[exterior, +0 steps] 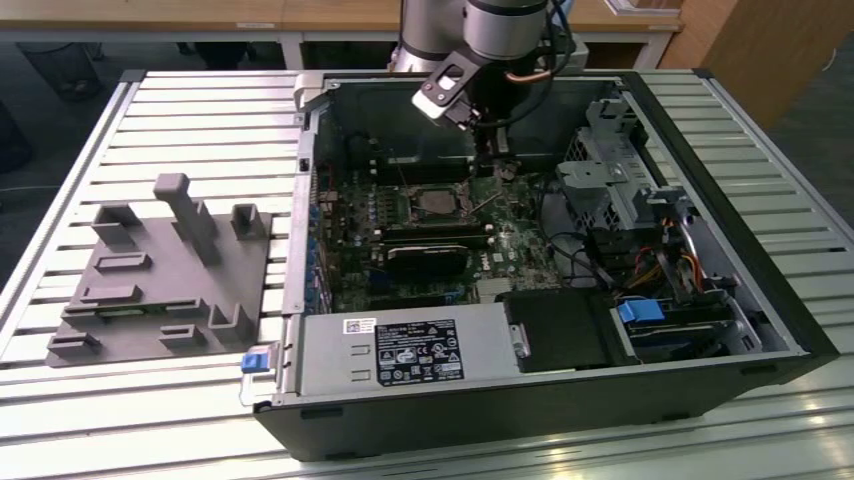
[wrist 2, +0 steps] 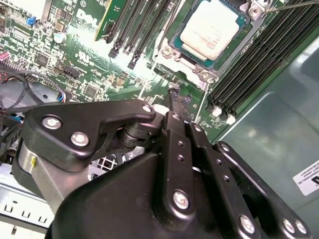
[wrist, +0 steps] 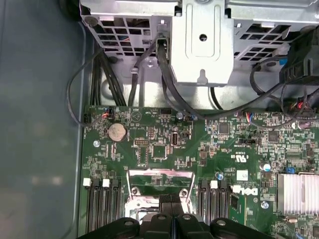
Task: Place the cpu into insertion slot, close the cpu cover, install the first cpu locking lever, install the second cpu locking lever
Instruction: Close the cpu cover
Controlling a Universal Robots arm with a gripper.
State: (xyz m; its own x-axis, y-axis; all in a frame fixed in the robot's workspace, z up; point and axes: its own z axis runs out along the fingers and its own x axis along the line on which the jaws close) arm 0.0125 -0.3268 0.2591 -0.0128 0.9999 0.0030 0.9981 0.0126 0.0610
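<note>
Chip (wrist 2: 209,30) seated in socket (wrist 2: 195,59), just beyond gripper (wrist 2: 176,98) tips. Gripper closed tight, nothing held. Cover (wrist: 160,175) judged not yet lowered. Lever (wrist 2: 286,6) seen loose beside socket; both levers judged undone.

A black label (exterior: 416,352) with white print, too small to read, lies on the power supply (exterior: 334,368), well apart from the cpu (exterior: 437,203), as does a white barcode sticker (exterior: 360,325). In the second wrist view a white maker's logo (wrist 2: 82,17) is printed on the green board (wrist 2: 149,82) near the cpu; a white printed sticker (wrist 2: 308,178) stands on the case wall (wrist 2: 279,119), farther off
</note>
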